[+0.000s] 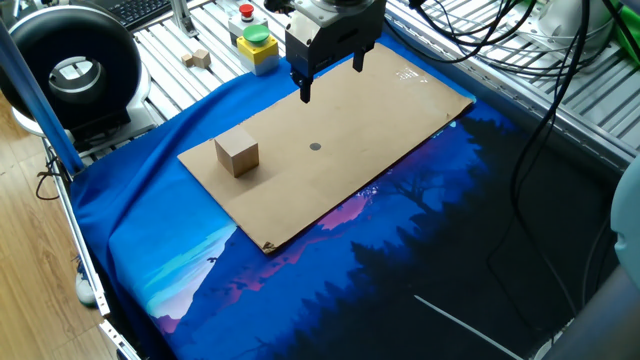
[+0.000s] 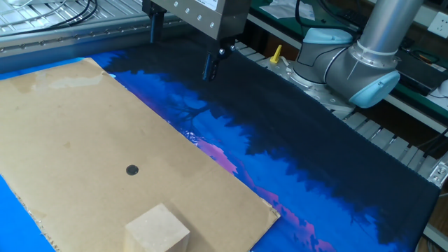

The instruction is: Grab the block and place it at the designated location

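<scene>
The fingers (image 1: 304,88) stood spread wide apart with nothing between them, hanging in the upper middle of one fixed view, above the far end of the brown board (image 1: 400,105). The block (image 1: 237,154) sat on the board's left end, left of centre in that view, well apart from the fingers and lower left of them, touching neither. The designated location (image 1: 315,147), a small dark dot, lay on the bare board between the block and the board's right end, below the nearer finger and apart from the block. In the other fixed view the block (image 2: 157,229) showed at the bottom edge, partly cut off, with the dot (image 2: 131,169) just above it on the board and the fingers (image 2: 209,66) far off at the top, over the board's edge and the blue printed cloth (image 2: 231,143) covering the surface. A smaller pale cube (image 1: 201,58) rested on the metal slats at the upper left, beside a yellow box with a green button (image 1: 257,40).
</scene>
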### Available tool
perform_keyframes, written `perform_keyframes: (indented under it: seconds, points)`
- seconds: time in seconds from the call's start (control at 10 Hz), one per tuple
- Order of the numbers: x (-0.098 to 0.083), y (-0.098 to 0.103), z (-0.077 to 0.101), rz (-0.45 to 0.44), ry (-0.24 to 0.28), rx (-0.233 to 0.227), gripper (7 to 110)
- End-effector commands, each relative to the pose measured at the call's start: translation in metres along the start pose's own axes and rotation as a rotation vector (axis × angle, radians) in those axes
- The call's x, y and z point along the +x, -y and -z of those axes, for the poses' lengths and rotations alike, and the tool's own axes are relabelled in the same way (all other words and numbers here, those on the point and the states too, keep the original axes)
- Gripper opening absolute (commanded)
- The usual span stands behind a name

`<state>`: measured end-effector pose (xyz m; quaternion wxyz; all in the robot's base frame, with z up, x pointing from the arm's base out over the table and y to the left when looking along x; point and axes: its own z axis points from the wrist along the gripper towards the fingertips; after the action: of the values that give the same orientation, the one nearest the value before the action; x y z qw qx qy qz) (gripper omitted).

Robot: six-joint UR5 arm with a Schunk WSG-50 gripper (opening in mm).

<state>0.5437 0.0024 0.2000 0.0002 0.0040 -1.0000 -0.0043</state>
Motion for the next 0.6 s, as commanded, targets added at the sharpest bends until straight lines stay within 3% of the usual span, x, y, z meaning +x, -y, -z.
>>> perform_keyframes:
  seconds: [0.0, 0.1, 0.2, 0.5]
  points:
    - [-0.0082, 0.0085, -0.0003, -0.133, 0.034, 0.043, 107]
    - [-0.0084, 0.0075, -0.0015, -0.137, 0.032, 0.049, 107]
    - [-0.0086, 0.0063, -0.0019, -0.138, 0.032, 0.053, 7]
    - [-0.0085, 0.0035, 0.0012, -0.14, 0.028, 0.061, 7]
